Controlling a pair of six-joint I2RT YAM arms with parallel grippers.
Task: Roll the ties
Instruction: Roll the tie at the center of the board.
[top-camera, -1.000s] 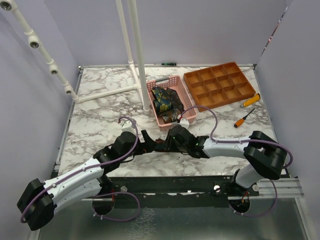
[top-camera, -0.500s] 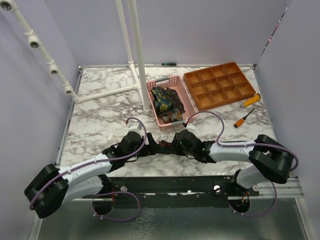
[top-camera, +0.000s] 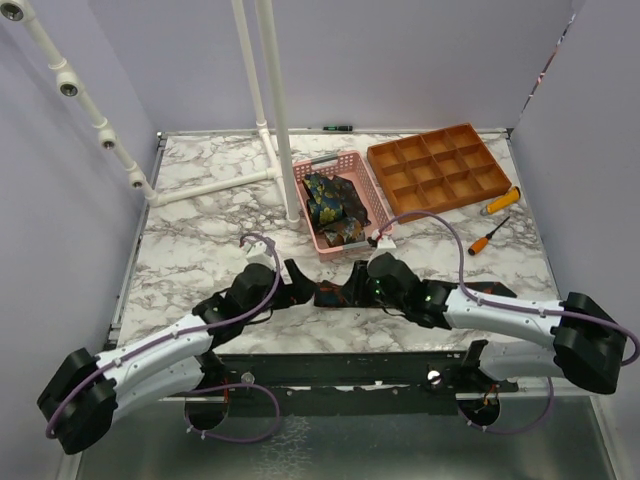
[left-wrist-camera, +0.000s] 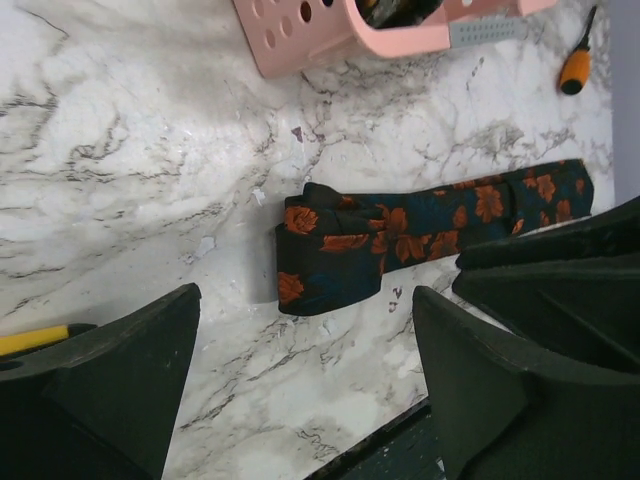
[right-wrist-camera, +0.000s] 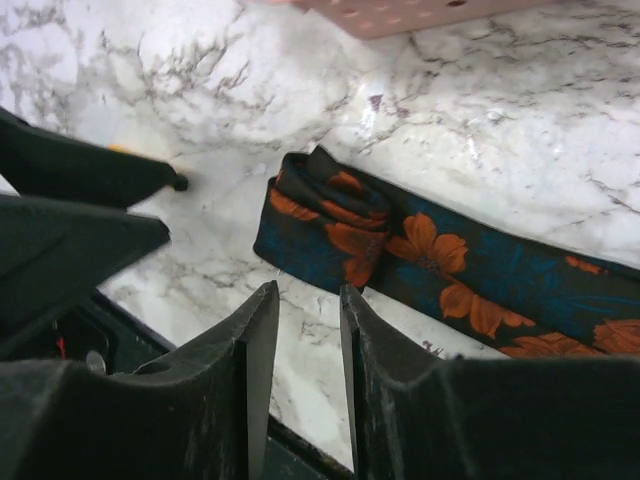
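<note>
Near 1 basket (left-wrist-camera: 300, 45), 1 flowered tie (left-wrist-camera: 400, 235)

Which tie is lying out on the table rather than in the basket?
The tie with orange flowers, flat on the marble table, one end partly rolled; the paisley ties sit in the pink basket.

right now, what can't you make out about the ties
Flowered tie: runs off the right edge in the right wrist view; in the top view the left pincer and right pincer cover most of it.
Ties in the pink basket: bundled, too small to count in the top view; cut off by the top edge in the left wrist view.
Dark speck at the table's far edge, top view: too small to name.
</note>
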